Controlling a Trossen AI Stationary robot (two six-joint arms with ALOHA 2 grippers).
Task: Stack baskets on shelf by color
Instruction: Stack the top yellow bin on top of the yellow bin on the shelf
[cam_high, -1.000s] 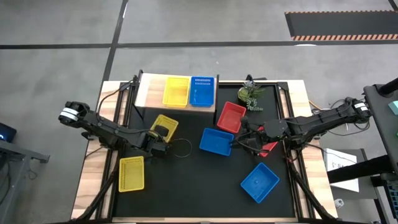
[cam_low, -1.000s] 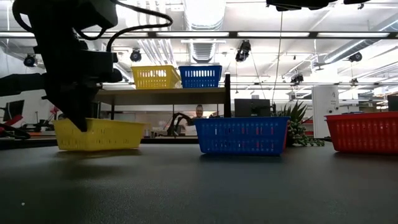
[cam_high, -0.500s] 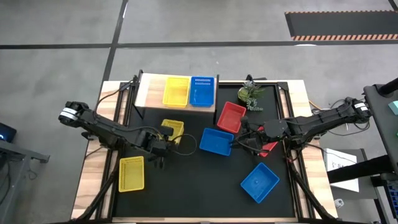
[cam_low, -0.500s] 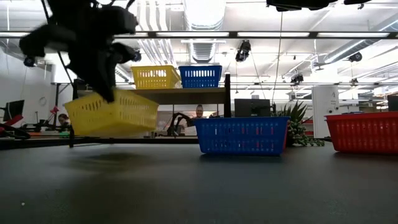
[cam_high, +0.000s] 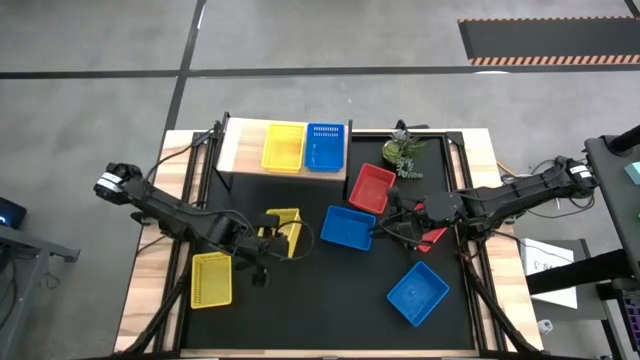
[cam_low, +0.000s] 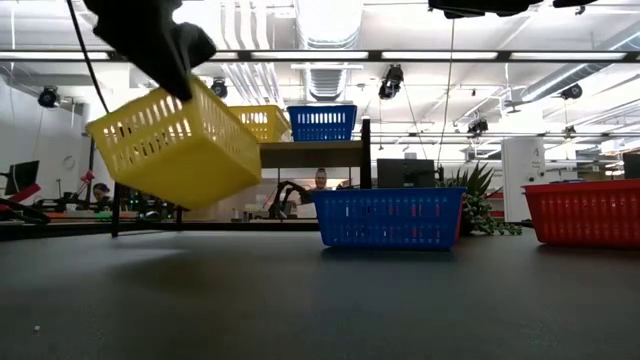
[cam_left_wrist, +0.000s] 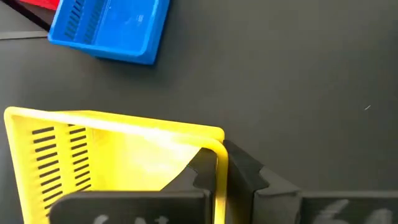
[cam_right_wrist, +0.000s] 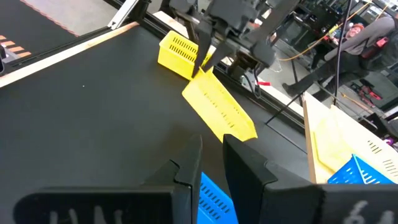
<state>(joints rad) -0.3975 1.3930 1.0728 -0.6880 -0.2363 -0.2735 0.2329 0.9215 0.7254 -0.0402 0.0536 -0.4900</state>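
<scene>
My left gripper (cam_high: 268, 232) is shut on a yellow basket (cam_high: 286, 226) and carries it, tipped, over the black tabletop; the low view shows this basket (cam_low: 175, 150) in the air. My right gripper (cam_high: 384, 228) hovers open, with a narrow gap, over the right end of a blue basket (cam_high: 347, 227) that sits flat on the table. The pale-wood shelf (cam_high: 240, 145) bears a yellow basket (cam_high: 283, 146) and a blue basket (cam_high: 325, 146) side by side. Flat on the table lie another yellow basket (cam_high: 211, 278), a red basket (cam_high: 372, 187) and a second blue basket (cam_high: 418, 292). My left gripper pinches the yellow basket's side wall at its rim (cam_left_wrist: 219, 158), close to a corner, with one finger (cam_left_wrist: 202, 174) inside the basket and one (cam_left_wrist: 245, 177) outside. The fingers come from above. The basket is lifted clear and hangs tilted below them.
A small green potted plant (cam_high: 404, 150) stands right of the shelf. A red piece (cam_high: 432, 238), partly hidden, lies under my right arm. Cables run along the table's left side. Bare black tabletop lies between the carried basket and the near edge.
My left gripper has risen and moved a little toward the table's right. The yellow basket, which rested flat on the table, is now lifted clear and tipped, its free end hanging lower. My right arm has kept still.
</scene>
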